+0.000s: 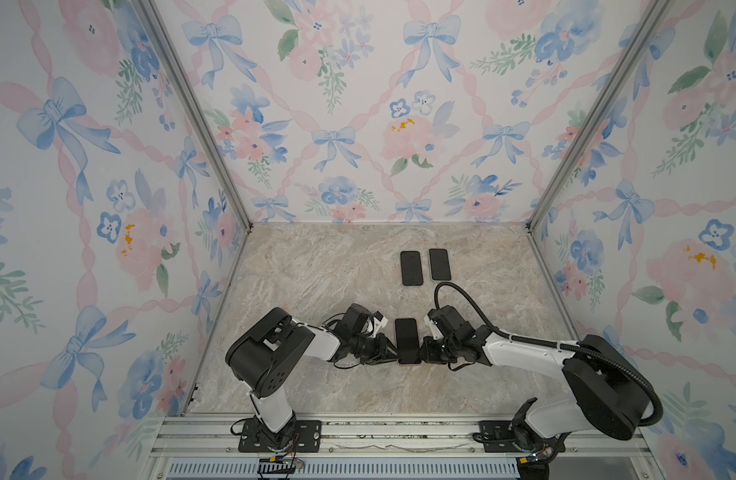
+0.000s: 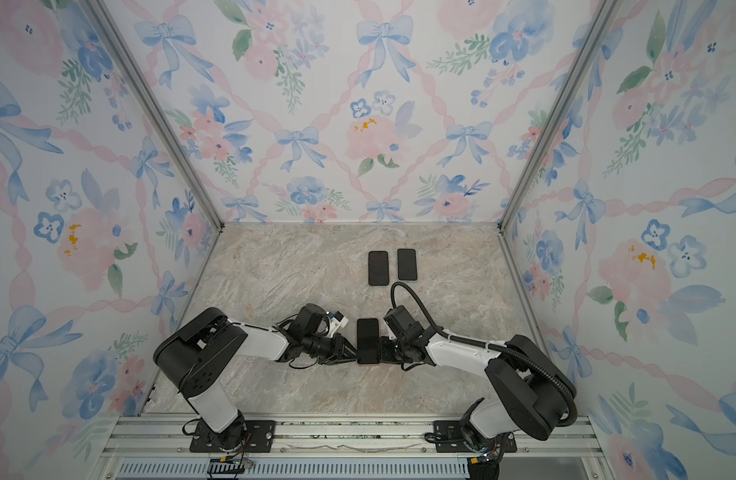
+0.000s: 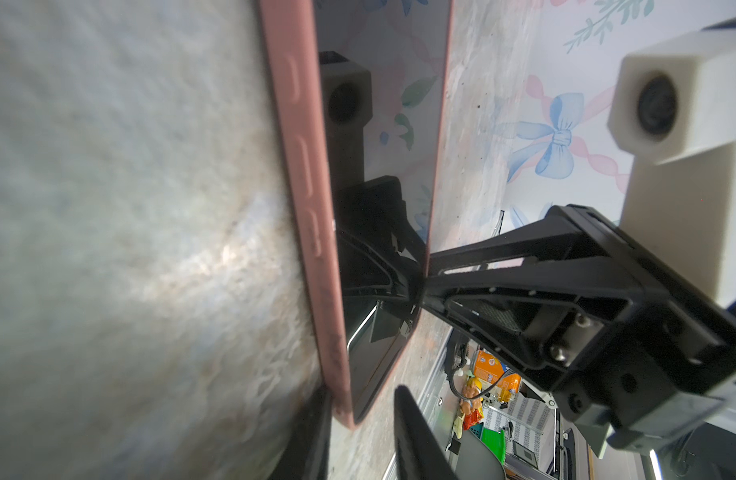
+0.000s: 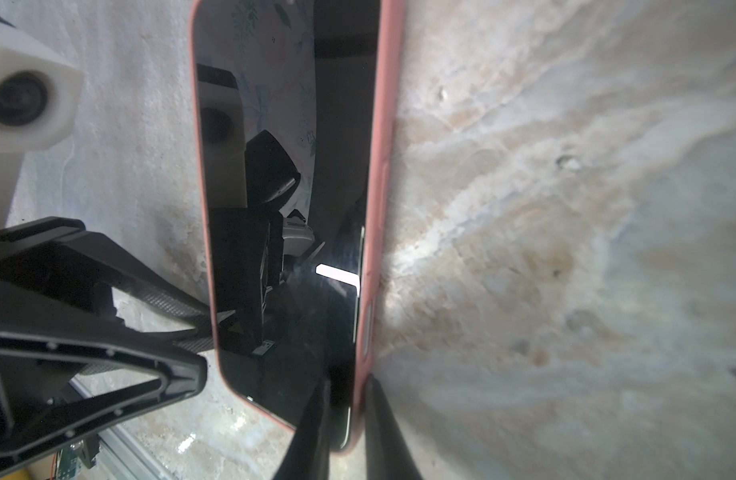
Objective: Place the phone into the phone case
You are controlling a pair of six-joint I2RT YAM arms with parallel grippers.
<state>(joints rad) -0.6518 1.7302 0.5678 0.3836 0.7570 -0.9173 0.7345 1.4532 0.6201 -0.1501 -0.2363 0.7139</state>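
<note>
The phone (image 1: 407, 338) lies screen up inside the pink phone case (image 3: 300, 166) on the marble table, near the front middle in both top views. My left gripper (image 1: 393, 355) is at its left edge. In the left wrist view the case's corner sits between the part-shut left gripper (image 3: 360, 395); one finger lies against the pink side and the other stands apart from the screen. My right gripper (image 4: 347, 380) is part open over the opposite edge, one finger on the glass and one outside the pink rim (image 4: 379, 166). A thin silver phone edge (image 4: 361, 257) shows inside that rim.
Two dark phone-shaped slabs (image 1: 411, 268) (image 1: 440, 264) lie side by side further back on the table. Floral walls close the cell on three sides. An aluminium rail (image 1: 358, 432) with both arm bases runs along the front.
</note>
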